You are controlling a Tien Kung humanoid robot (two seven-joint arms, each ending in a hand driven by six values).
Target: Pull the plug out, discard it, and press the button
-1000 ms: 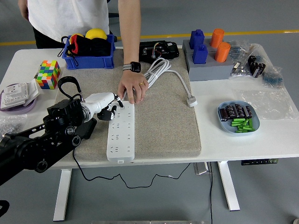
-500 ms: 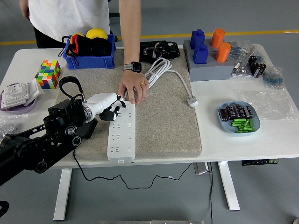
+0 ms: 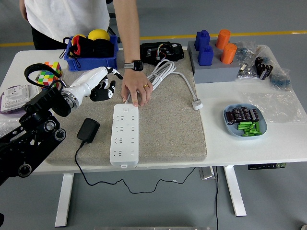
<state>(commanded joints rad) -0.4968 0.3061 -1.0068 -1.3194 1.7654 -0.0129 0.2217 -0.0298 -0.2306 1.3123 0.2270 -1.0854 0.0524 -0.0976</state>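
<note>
A white power strip [image 3: 124, 135] lies lengthwise on a grey felt mat [image 3: 168, 124] covering the middle of the white tabletop [image 3: 283, 139]. No plug sits in any of its sockets. A black plug adapter [image 3: 88, 130] rests on the mat just left of the strip, apart from it, its thin black cord trailing over the tabletop's near edge. The robot's left hand [image 3: 98, 82] is raised above the mat's far left part, well clear of the adapter, its white and black fingers [image 3: 104, 91] loosely curled around nothing. The right hand is out of view.

A person stands at the far side; one hand [image 3: 136, 91], with a ring and a black wristwatch [image 3: 132, 65] above it, presses its fingertips on the far end of the power strip. A coiled white cable [image 3: 165, 72] lies beside that hand, its flat white plug [image 3: 196, 103] resting on the mat's right edge.

Also on the tabletop: a blue bin [image 3: 91, 62] holding a yellow ball, a multicoloured puzzle cube [image 3: 48, 76], blue and orange cylinders on a grey base [image 3: 213, 72], and a blue plate [image 3: 244, 120] of green and dark parts. No brand name or lettering is legible anywhere.
</note>
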